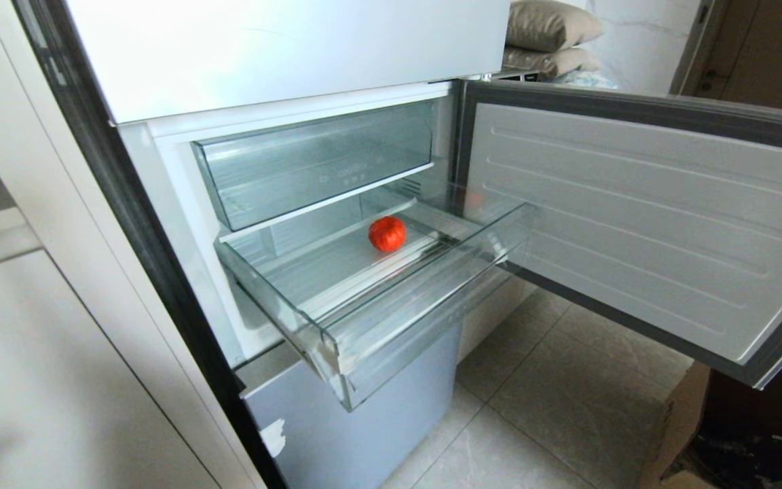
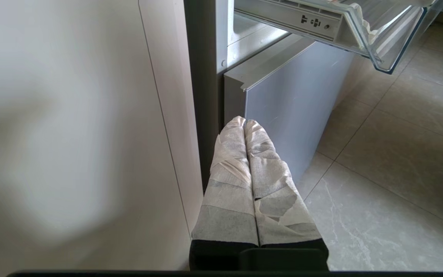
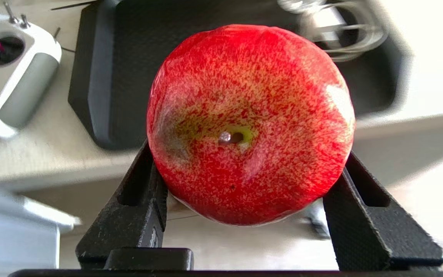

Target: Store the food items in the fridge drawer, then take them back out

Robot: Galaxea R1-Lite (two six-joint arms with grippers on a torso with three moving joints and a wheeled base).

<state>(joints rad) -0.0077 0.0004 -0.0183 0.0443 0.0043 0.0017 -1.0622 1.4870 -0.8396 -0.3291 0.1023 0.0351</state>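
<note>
Gripping the red apple (image 3: pixel 250 127) between its jaws, the right gripper (image 3: pixel 250 215) must carry it to the black tray, while the orange fruit (image 1: pixel 387 233) lies in the open drawer; left gripper (image 2: pixel 244 127) hangs pressed together.

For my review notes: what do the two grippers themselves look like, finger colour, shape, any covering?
The left gripper has two long tapering fingers wrapped in pale grey-white cloth tape, creased and layered, on a black base. The right gripper has bare matt black fingers, angular and wedge-shaped, each with a slot cut through it, the surface scuffed with pale specks. No cables or printed markings show on either.
</note>
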